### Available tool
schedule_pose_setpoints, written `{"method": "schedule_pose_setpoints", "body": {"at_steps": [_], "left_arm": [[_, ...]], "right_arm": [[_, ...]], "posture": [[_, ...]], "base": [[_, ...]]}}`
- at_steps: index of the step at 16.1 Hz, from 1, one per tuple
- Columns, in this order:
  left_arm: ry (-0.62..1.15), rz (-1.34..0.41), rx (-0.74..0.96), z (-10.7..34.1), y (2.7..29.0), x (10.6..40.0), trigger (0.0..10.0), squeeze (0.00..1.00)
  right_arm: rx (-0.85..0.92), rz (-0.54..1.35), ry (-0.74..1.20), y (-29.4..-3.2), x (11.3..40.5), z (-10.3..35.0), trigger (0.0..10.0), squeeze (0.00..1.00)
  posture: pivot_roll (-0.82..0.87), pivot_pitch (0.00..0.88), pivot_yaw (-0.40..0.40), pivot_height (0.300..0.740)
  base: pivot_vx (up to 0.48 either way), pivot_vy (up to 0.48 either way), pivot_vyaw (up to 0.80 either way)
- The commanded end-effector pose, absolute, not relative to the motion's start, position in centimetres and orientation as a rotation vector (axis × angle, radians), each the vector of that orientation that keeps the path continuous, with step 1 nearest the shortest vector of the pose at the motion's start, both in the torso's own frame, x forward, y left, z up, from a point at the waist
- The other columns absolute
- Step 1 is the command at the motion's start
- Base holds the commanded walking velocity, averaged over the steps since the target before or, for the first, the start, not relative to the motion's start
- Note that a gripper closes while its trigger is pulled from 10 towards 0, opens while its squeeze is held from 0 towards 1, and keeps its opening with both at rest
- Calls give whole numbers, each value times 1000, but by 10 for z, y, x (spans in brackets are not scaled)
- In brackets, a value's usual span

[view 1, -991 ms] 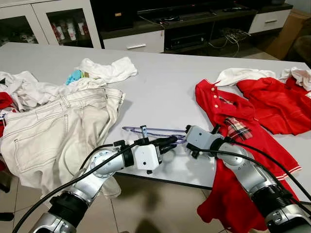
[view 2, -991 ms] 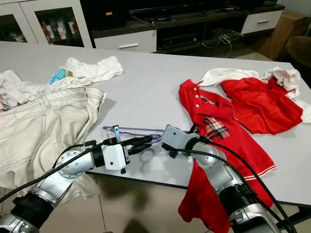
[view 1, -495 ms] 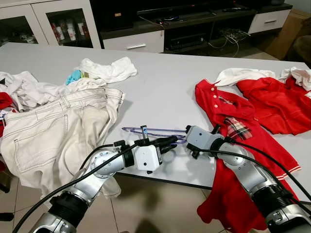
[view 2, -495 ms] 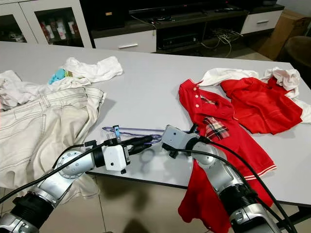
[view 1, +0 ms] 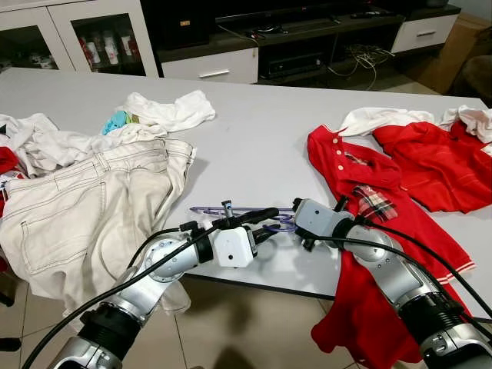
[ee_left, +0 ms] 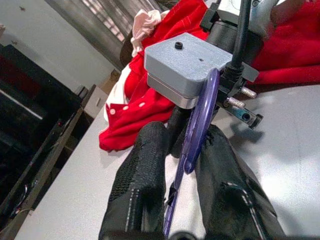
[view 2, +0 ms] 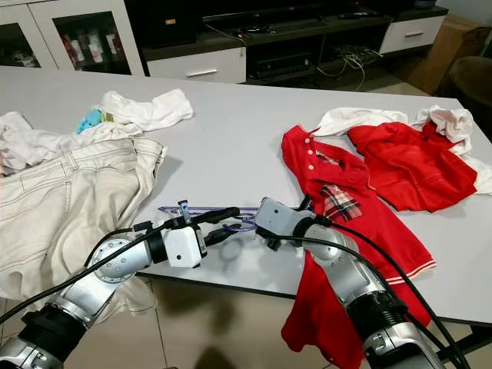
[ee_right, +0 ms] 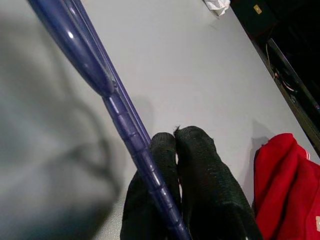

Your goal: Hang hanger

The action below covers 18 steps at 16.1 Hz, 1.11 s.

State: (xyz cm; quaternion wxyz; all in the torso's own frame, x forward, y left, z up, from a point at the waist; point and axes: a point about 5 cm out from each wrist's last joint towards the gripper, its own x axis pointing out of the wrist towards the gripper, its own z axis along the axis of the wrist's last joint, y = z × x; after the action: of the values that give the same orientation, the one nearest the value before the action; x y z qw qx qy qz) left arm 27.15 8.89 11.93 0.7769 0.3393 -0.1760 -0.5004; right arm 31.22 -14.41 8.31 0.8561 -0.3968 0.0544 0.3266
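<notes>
A purple plastic hanger [view 1: 231, 209] is held up above the grey table [view 1: 254, 131] close to its front edge. My left gripper [view 1: 274, 220] reaches in from the left at the hanger's right end. In the left wrist view its fingers [ee_left: 150, 150] stand apart, open, with the hanger [ee_left: 202, 110] running between them. My right gripper [view 1: 293, 224] comes from the right to the same end. In the right wrist view it is shut [ee_right: 175, 137], pads together, and the hanger bar [ee_right: 90, 65] crosses over one finger.
A red shirt with a tartan pocket [view 1: 369, 184] lies under my right arm and hangs over the table's edge. More red and white clothes [view 1: 438, 154] lie behind it. Beige trousers [view 1: 92, 200] and white clothes [view 1: 173, 108] cover the left side. Cabinets stand beyond the table.
My left gripper's upper finger has risen off the lower one, so the gripper stands wider around the hanger. The right arm and the hanger have hardly moved.
</notes>
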Motion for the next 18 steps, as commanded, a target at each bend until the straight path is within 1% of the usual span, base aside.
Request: {"method": "schedule_pose_setpoints", "body": {"at_steps": [1,2,3,5,10,14,18], "left_arm": [[-365,-1057,722,121,93,276,10000,0],[-365,-1057,722,121,93,276,10000,0],[-352,-1028,671,123,94,278,10000,0],[-356,-1002,643,128,97,281,10000,0],[-373,-1018,649,130,99,279,10000,0],[-381,-1003,596,135,109,275,10000,0],[-363,-961,529,137,113,277,10000,0]], "right_arm": [[-814,687,122,-145,311,83,0,0],[-814,687,122,-145,311,83,0,0],[-812,683,136,-147,310,80,0,0],[-810,680,144,-149,309,79,0,0],[-807,676,159,-151,308,77,0,0],[-736,616,200,-158,310,75,0,0],[-723,599,210,-159,312,74,0,0]], "posture": [[-82,0,35,740],[-82,0,35,740],[-82,0,32,740],[-82,0,31,740],[-83,0,30,740],[-83,0,33,740],[-80,0,33,740]], "base": [[0,0,0],[0,0,0],[0,0,0],[0,0,0],[0,0,0],[0,0,0],[0,0,0]]}}
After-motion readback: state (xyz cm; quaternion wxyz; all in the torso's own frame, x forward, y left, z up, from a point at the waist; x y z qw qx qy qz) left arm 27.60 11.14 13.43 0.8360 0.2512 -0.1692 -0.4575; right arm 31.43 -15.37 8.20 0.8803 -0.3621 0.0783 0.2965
